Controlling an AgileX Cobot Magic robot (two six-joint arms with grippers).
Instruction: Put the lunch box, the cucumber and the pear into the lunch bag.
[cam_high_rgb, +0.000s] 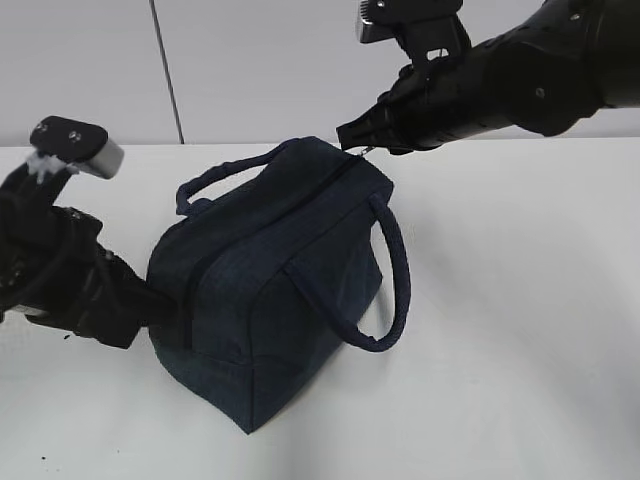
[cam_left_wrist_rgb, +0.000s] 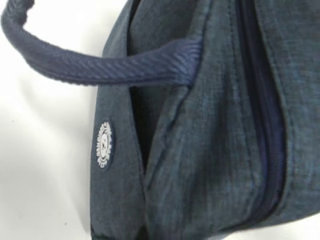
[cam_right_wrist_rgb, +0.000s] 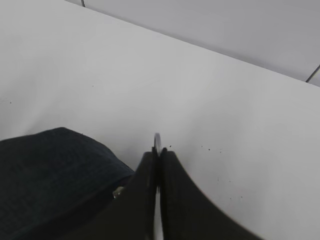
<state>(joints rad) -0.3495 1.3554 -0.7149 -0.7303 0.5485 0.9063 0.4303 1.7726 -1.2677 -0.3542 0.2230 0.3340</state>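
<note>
The dark navy lunch bag (cam_high_rgb: 270, 290) lies on the white table with its zipper (cam_left_wrist_rgb: 260, 125) closed along the top. My right gripper (cam_high_rgb: 352, 140) is at the bag's far top end, shut on the metal ring pull (cam_right_wrist_rgb: 157, 138), which sticks out between the closed fingertips. My left gripper (cam_high_rgb: 165, 305) is at the bag's near left end and is opening. Its fingers are hidden in the left wrist view, which the bag (cam_left_wrist_rgb: 210, 150) fills. The lunch box, cucumber and pear are out of view.
One loop handle (cam_high_rgb: 395, 270) hangs down the bag's right side and the other (cam_high_rgb: 215, 180) arches at the back left. A round white badge (cam_left_wrist_rgb: 104, 144) is on the bag's long side panel. The white table (cam_high_rgb: 520, 330) spreads around the bag, with a wall behind.
</note>
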